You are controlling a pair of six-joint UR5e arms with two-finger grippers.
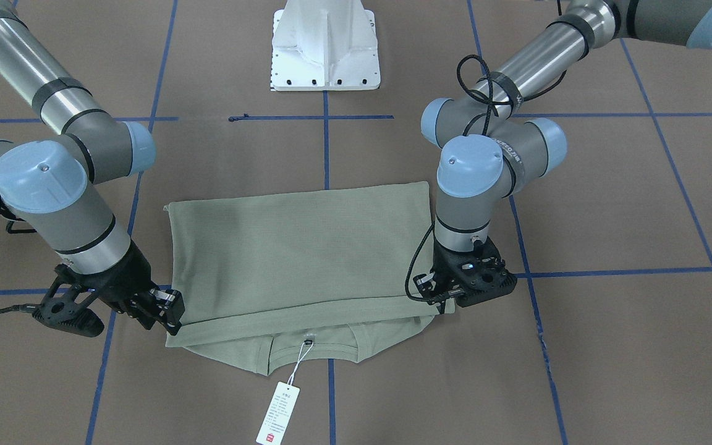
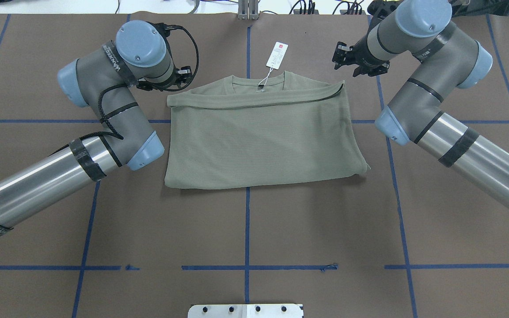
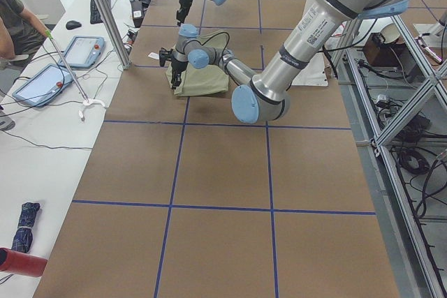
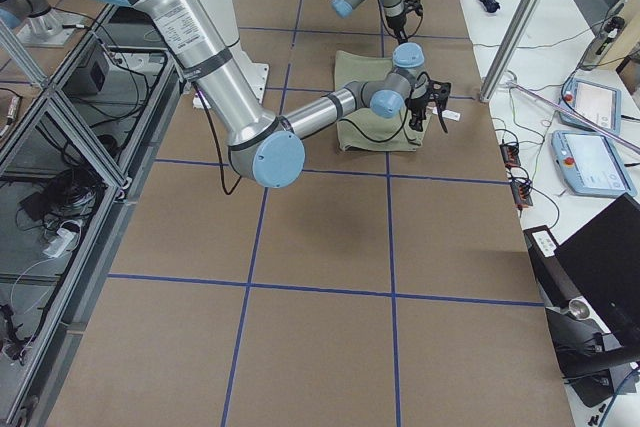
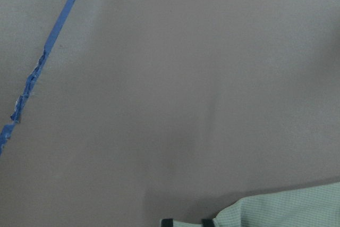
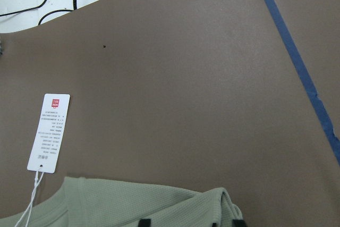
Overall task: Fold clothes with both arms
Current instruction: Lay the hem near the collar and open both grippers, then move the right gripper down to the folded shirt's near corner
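The sage-green shirt (image 2: 259,137) lies flat at the table's middle, folded in half, its lower half laid up to just below the collar. Its white hang tag (image 2: 277,55) lies beyond the collar. My left gripper (image 1: 445,300) sits low at the fold's corner on my left; in the left wrist view its fingertips (image 5: 167,221) stand apart, with the shirt (image 5: 287,208) beside them. My right gripper (image 1: 167,312) is at the opposite corner, its fingertips (image 6: 144,223) apart just above the shirt (image 6: 133,203), the tag (image 6: 49,132) ahead. Both look open and empty.
The white pedestal base (image 1: 326,46) stands at the robot's side of the table. Blue tape lines (image 2: 247,229) cross the brown surface. A side table with tablets (image 3: 49,78) and a person (image 3: 14,19) are beyond the far edge.
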